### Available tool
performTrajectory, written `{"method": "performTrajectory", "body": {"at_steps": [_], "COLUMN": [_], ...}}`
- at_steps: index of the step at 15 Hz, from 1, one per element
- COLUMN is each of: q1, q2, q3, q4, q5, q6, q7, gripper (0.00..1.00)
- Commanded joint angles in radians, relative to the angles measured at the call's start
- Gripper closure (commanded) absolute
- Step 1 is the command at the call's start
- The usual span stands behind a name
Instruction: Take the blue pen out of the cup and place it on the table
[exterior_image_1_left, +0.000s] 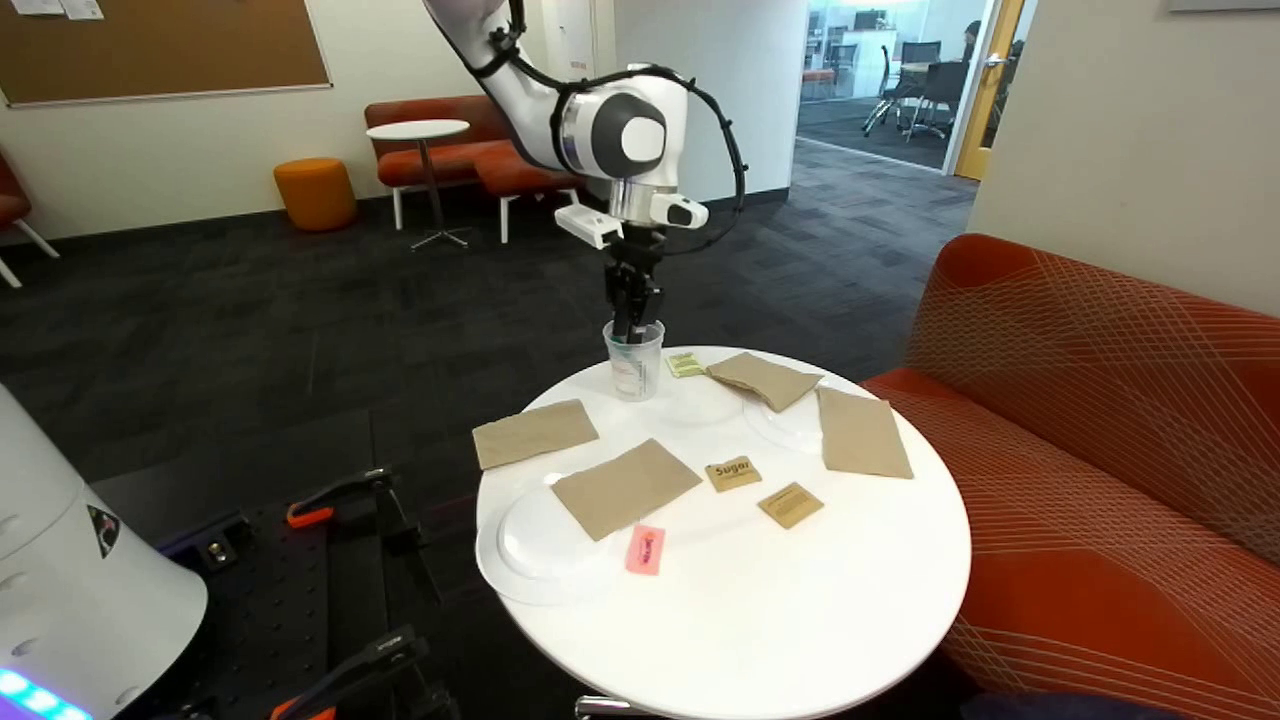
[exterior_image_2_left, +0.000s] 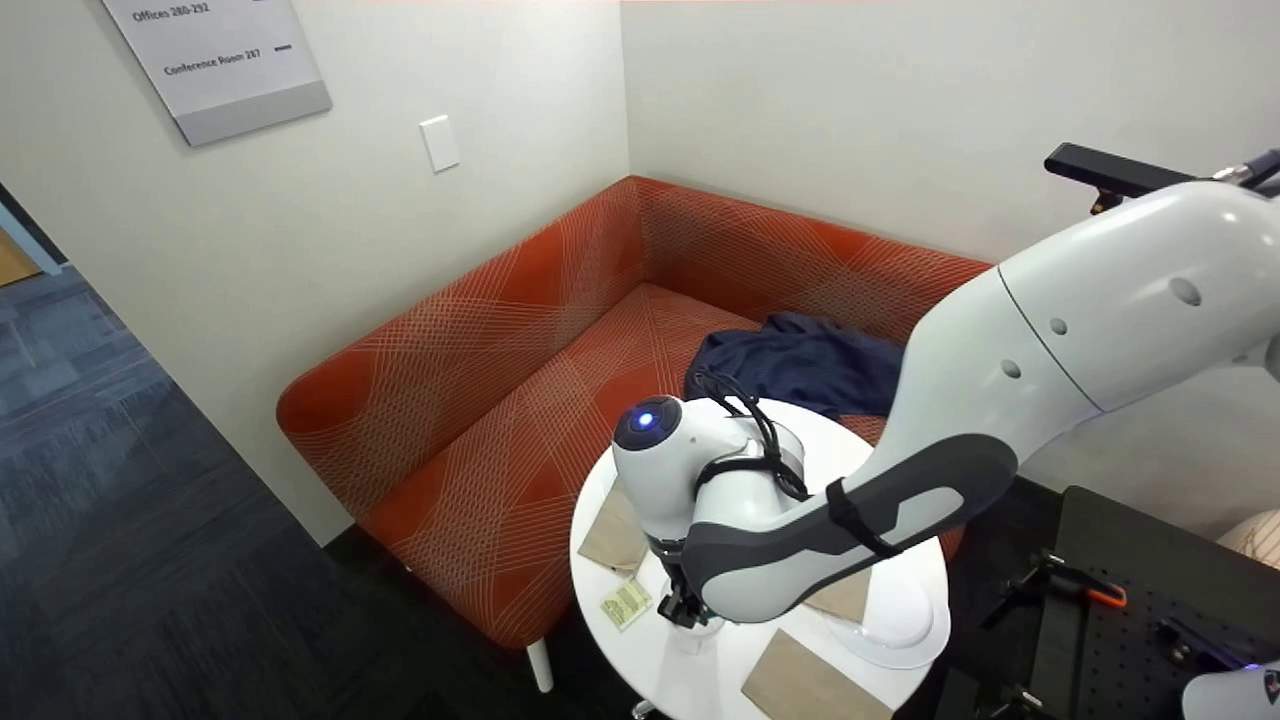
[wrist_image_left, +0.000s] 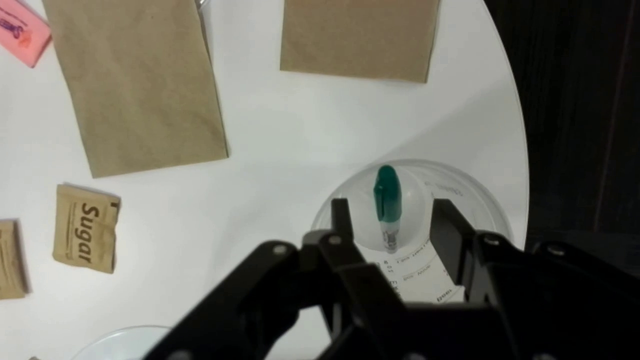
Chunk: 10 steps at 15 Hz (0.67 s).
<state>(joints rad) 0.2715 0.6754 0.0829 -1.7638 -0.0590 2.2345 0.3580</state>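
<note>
The blue pen (wrist_image_left: 388, 197), a marker with a blue-green cap and pale barrel, stands leaning in the clear cup (wrist_image_left: 470, 187), cap up. The cup (exterior_image_1_left: 636, 375) stands upright near the edge of the white round table (exterior_image_1_left: 780, 610); in an exterior view the arm partly hides the cup (exterior_image_2_left: 695, 638). My gripper (wrist_image_left: 392, 204) points down and is open, with one finger on each side of the pen and a gap on both sides. In an exterior view the gripper's (exterior_image_1_left: 633, 333) fingertips are at the cup's rim; the pen is mostly hidden there.
Several brown cardboard pieces (exterior_image_1_left: 628, 488) lie on the table, one near the cup. A green packet (exterior_image_1_left: 686, 364), brown sugar packets (exterior_image_1_left: 733, 473), a pink packet (exterior_image_1_left: 645, 550) and clear lids (exterior_image_1_left: 545, 535) also lie there. A red sofa (exterior_image_1_left: 1080, 480) stands beside the table.
</note>
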Motion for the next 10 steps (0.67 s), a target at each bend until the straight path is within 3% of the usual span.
{"method": "performTrajectory", "body": {"at_steps": [1, 10], "q1": [0.004, -0.004], "q2": [0.024, 0.071], "q3": [-0.003, 0.005], "q4": [0.046, 0.107], "q5": [0.017, 0.032], "q6": [-0.056, -0.132], "q7": [-0.018, -0.038], "gripper": [0.52, 0.53]}}
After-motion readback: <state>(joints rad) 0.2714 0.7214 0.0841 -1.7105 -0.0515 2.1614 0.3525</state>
